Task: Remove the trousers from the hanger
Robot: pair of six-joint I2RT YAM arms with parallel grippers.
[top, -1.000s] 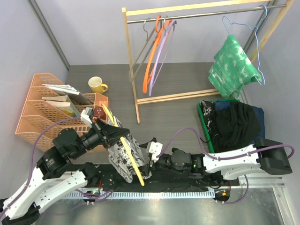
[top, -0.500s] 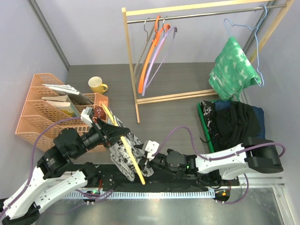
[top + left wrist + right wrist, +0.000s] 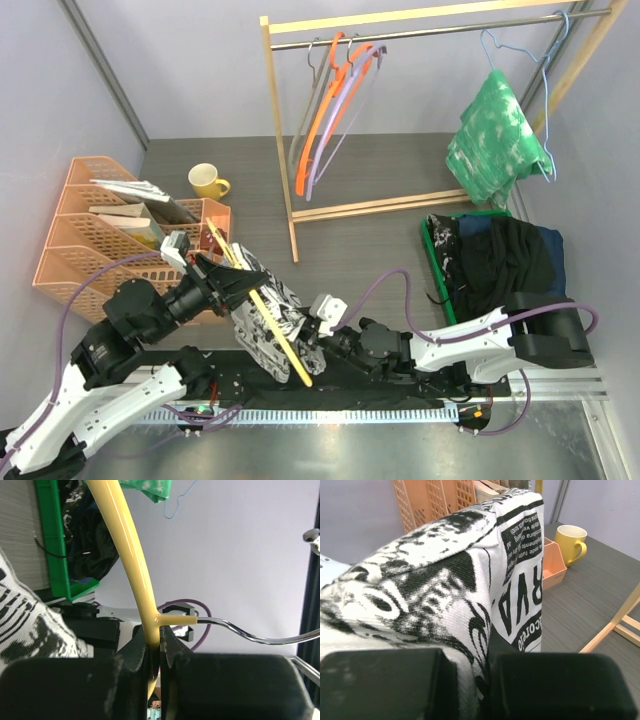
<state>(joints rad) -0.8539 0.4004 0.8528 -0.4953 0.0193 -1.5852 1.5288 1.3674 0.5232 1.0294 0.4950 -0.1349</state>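
White newspaper-print trousers (image 3: 290, 318) hang folded over a yellow hanger (image 3: 283, 345) near the table's front edge. My left gripper (image 3: 226, 284) is shut on the hanger's neck (image 3: 150, 622), just below its metal hook (image 3: 260, 637). In the left wrist view the trousers (image 3: 25, 615) show at the lower left. My right gripper (image 3: 314, 338) is at the trousers' right edge. In the right wrist view the printed cloth (image 3: 445, 580) fills the left and centre, and the right gripper (image 3: 482, 680) is shut on a fold of it.
A wooden rack (image 3: 292, 205) at the back holds orange and lilac hangers (image 3: 322, 115) and a green-and-white mottled garment (image 3: 497, 135) on a blue hanger. A green bin (image 3: 433, 262) of dark garments sits at the right. A yellow mug (image 3: 208, 181) and orange file trays (image 3: 95, 245) stand at the left.
My right gripper has reached left to the trousers' edge and gone from open to shut on the cloth. The left gripper still holds the hanger. The empty hangers on the rack sway.
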